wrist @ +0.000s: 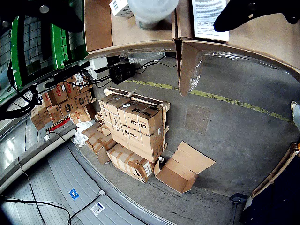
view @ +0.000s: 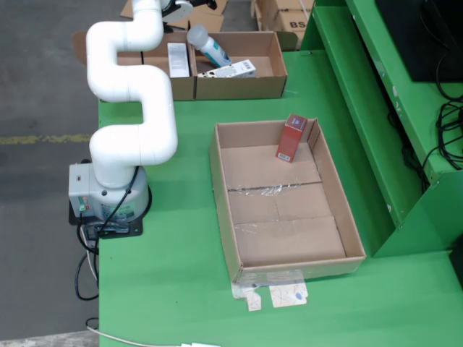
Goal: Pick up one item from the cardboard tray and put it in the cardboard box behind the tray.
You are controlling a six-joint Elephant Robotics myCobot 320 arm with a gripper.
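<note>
A cardboard tray lies on the green table with a red carton leaning on its far wall. Behind it stands the cardboard box, split in two compartments. A white bottle with a blue label lies tilted in the right compartment by the divider, next to a white carton. My gripper is above the box at the top edge of the fixed view. In the wrist view its fingers stand wide apart on either side of the bottle, not touching it.
Another white carton stands in the box's left compartment. The arm's base sits at the table's left edge. Green shelving runs along the right. More cardboard boxes stand behind. The wrist view shows stacked boxes on the floor.
</note>
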